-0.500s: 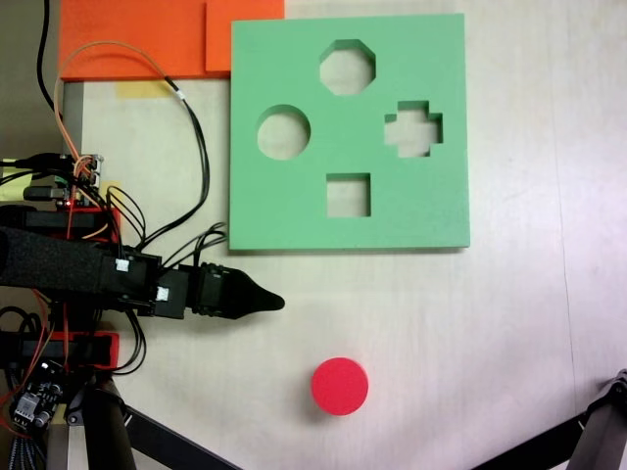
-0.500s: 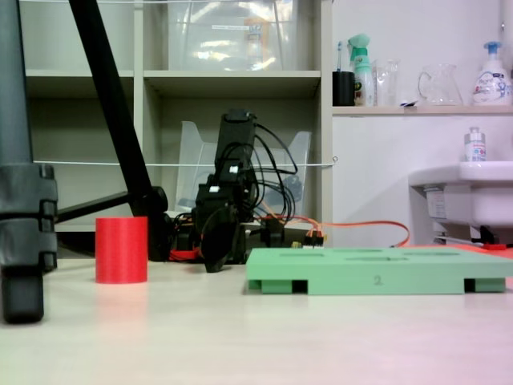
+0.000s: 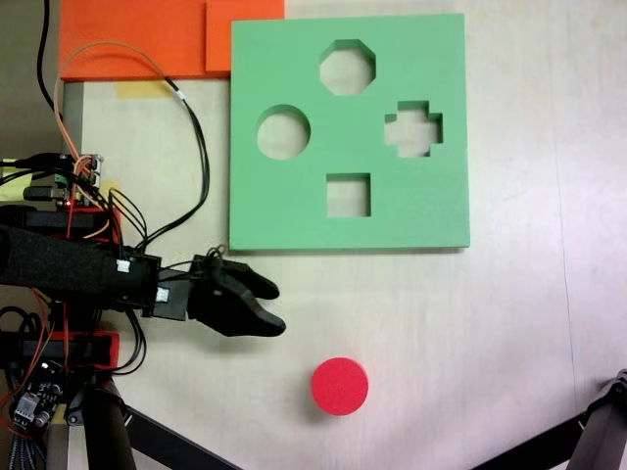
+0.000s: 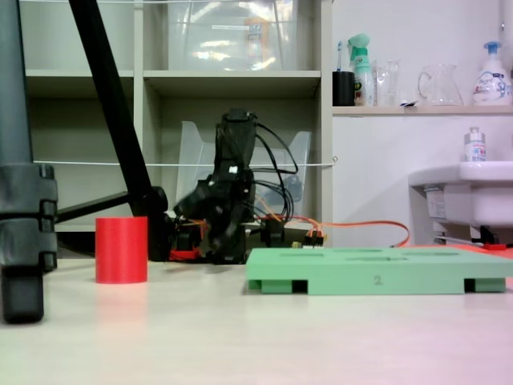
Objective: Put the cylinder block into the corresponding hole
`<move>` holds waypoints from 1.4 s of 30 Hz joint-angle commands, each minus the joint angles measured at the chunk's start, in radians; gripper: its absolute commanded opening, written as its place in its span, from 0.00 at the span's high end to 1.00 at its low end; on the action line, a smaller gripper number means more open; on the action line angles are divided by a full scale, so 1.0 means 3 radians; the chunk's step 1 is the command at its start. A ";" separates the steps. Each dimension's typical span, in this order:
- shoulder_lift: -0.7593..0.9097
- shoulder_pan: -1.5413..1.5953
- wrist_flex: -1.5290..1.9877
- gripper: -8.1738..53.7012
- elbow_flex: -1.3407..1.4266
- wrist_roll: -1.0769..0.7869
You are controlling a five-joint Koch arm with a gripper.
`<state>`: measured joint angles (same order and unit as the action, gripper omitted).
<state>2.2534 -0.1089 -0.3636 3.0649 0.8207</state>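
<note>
Now, pincer (image 3: 276,307) open, nothing in it.
We judged a low approach could shove the cylinder block (image 3: 340,386) away across the bench (image 3: 441,333), w/ circular hole (image 3: 283,133) well apart.

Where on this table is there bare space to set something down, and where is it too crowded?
In the top-down fixed view, bare table lies right of the cylinder block and below the green foam board; another strip runs along the board's right edge. It is crowded at left, where cables and the arm sit, and the open gripper is close to the block.
</note>
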 commanded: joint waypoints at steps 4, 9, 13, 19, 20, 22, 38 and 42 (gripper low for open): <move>0.0240 -0.0128 -0.1401 0.31 0.0235 0.1938; 0.0199 -0.0527 -0.1340 0.36 0.0225 0.2592; 0.0184 -0.0542 -0.1120 0.37 0.0225 0.2659; -0.1340 -0.0634 -0.2608 0.22 0.0128 0.2659; -0.1923 -0.0649 -0.3308 0.17 0.0123 0.2659; -0.3042 -0.0701 -0.4520 0.10 0.0082 0.2674; -0.4065 -0.1099 -0.4658 0.03 -0.1125 0.2674; -0.4203 -0.1110 -0.4403 0.04 -0.1519 0.2674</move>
<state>0.9848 -0.4310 -1.6306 2.6231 1.6091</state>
